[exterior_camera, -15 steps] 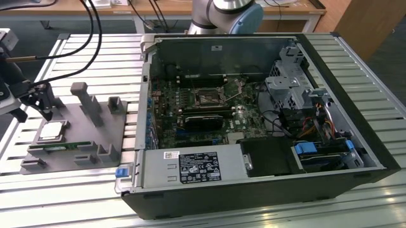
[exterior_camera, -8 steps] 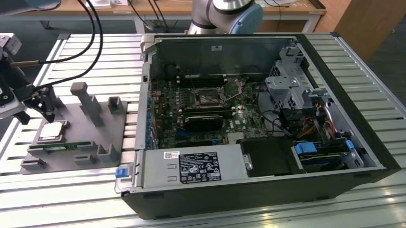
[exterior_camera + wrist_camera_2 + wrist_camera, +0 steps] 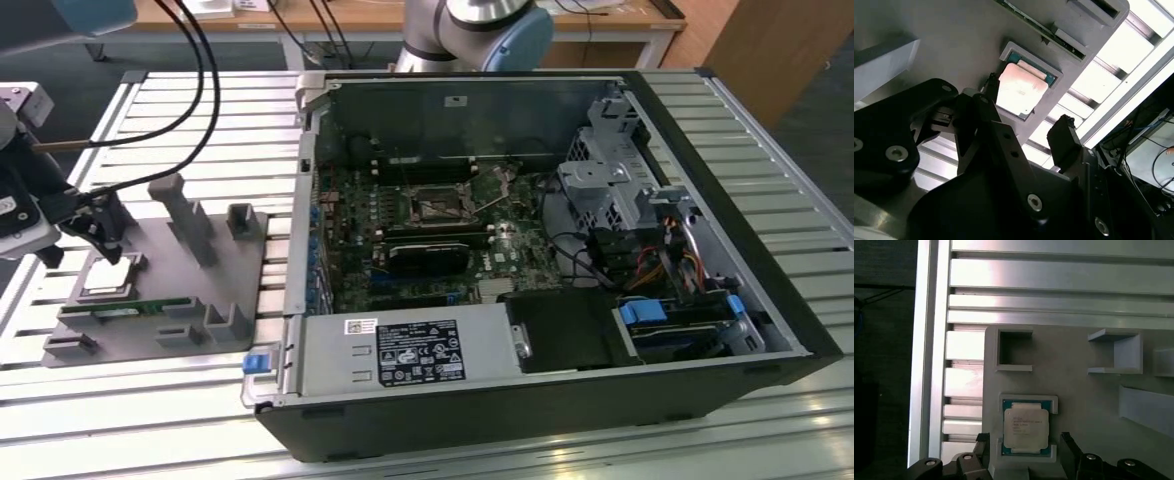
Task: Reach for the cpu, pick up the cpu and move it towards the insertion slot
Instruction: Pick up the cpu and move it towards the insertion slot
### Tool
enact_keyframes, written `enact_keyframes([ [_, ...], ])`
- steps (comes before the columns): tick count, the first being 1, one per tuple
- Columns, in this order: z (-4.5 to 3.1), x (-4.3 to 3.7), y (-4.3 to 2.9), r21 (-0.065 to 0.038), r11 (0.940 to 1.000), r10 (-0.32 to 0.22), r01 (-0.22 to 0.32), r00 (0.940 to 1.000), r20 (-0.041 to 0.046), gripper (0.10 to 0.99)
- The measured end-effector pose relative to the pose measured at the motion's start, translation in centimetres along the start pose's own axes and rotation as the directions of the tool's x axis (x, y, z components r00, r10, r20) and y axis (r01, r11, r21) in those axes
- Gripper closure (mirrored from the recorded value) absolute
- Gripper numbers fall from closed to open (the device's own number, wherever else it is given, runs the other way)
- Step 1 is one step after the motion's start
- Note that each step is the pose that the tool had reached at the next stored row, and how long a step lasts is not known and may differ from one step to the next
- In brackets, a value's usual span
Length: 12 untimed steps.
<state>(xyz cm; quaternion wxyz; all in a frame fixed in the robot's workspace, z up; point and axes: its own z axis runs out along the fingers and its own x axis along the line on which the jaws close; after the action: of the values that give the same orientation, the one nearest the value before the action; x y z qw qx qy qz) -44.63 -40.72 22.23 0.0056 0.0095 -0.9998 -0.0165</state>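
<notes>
The gripper (image 3: 1028, 104) is matt black, its angular links fixed with round silver screws (image 3: 896, 152). The arm (image 3: 474, 25) is silver-grey with what looks like a pale blue joint cap; black cables (image 3: 200, 70) loop alongside

Open PC case (image 3: 534, 415) on slatted alu table (image 3: 174, 420); grey holder (image 3: 187, 285) at its 9 o'clock, green RAM stick (image 3: 127, 309) toward holder's 6 o'clock.

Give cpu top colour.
The cpu is silver-grey on top, teal-green rim; first wrist view shows it best.

open hand (image 3: 1024, 438) straddling cpu (image 3: 1026, 426), free space above it; grey fixture posts (image 3: 187, 215) standing near
</notes>
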Motion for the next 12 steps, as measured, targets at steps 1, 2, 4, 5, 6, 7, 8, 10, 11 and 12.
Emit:
enact_keyframes([
  [1, 0.05, 0.0, 0.0, 0.0, 1.0, 0.0, 0.0, 1.0, -0.0002, 0.424],
  [2, 0.1, 0.01, 0.0, 0.0, 1.0, 0.0, 0.0, 1.0, -0.0002, 0.424],
  [4, 0.25, 0.0, -0.01, 0.0, 1.0, 0.0, 0.0, 1.0, -0.0005, 0.424],
  [5, 0.33, 0.0, -0.01, 0.0, 1.0, 0.0, 0.0, 1.0, -0.0007, 0.424],
  [6, 0.42, 0.0, -0.01, 0.0, 1.0, 0.0, 0.0, 1.0, -0.0009, 0.424],
  [7, 0.49, 0.0, -0.02, 0.0, 1.0, 0.0, 0.0, 1.0, -0.0012, 0.424],
  [8, 0.56, 0.0, -0.02, 0.0, 1.0, 0.0, 0.0, 1.0, -0.0017, 0.424],
  [10, 0.69, 0.0, -0.02, 0.0, 1.0, 0.0, 0.0, 1.0, -0.0023, 0.424],
  [11, 0.73, -0.01, -0.02, 0.0, 1.0, 0.0, 0.0, 1.0, -0.0031, 0.424],
  [12, 0.77, -0.01, -0.03, 0.0, 1.0, 0.0, 0.0, 1.0, -0.0032, 0.424],
])
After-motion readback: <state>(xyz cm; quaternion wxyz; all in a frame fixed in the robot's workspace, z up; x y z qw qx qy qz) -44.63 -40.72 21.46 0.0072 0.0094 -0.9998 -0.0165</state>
